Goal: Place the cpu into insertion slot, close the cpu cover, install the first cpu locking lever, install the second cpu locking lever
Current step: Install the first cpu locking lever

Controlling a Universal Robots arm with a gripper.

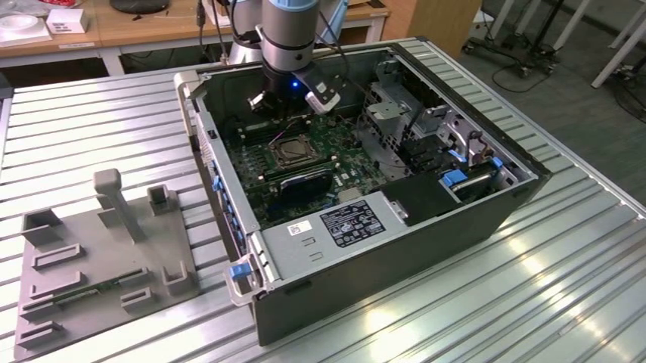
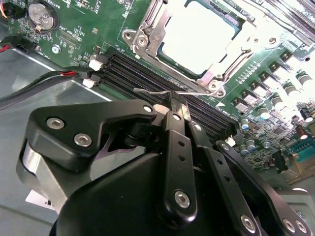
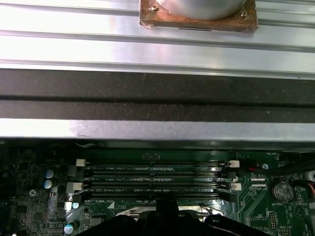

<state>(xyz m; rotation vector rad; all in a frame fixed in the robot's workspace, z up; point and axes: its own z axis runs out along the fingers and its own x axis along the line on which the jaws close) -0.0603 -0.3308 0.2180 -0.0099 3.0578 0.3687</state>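
Here, the second wrist view shows the cpu (image 2: 197, 34) seated in the insertion slot (image 2: 140, 39); the first wrist view shows neighbouring memory slots (image 3: 155, 179). My gripper (image 2: 175, 102) has its jaws pinched together, touching a wire lever (image 2: 147, 91) beside that slot.

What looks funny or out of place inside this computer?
A thin silvery wire lever sticks out over the long black memory slots, beside the silvery-beige square chip, not tucked flat against its metal frame. The black pincer is right at it.
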